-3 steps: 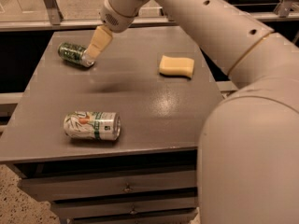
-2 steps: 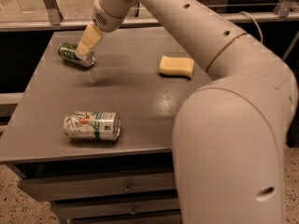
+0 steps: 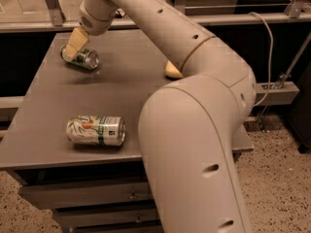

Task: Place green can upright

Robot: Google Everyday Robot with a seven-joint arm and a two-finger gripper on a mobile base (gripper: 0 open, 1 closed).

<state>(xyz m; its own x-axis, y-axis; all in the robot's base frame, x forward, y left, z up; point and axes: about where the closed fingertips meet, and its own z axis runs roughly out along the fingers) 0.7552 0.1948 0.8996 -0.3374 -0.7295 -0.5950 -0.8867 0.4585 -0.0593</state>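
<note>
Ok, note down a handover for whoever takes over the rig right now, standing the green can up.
Pincer: at the table's far left corner, just above the green can; still open.
Green can: lying on its side on the table.
Done: pincer is at the can; it is not upright yet.
Left: secure the grasp, stand the can up, release.
The white can lies near the front edge; leave it.

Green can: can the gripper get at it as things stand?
Probably yes. The gripper is right at one end of the green can, which lies on its side near a far corner of the table. Nothing stands between them; the white can lies apart near the front edge.
</note>
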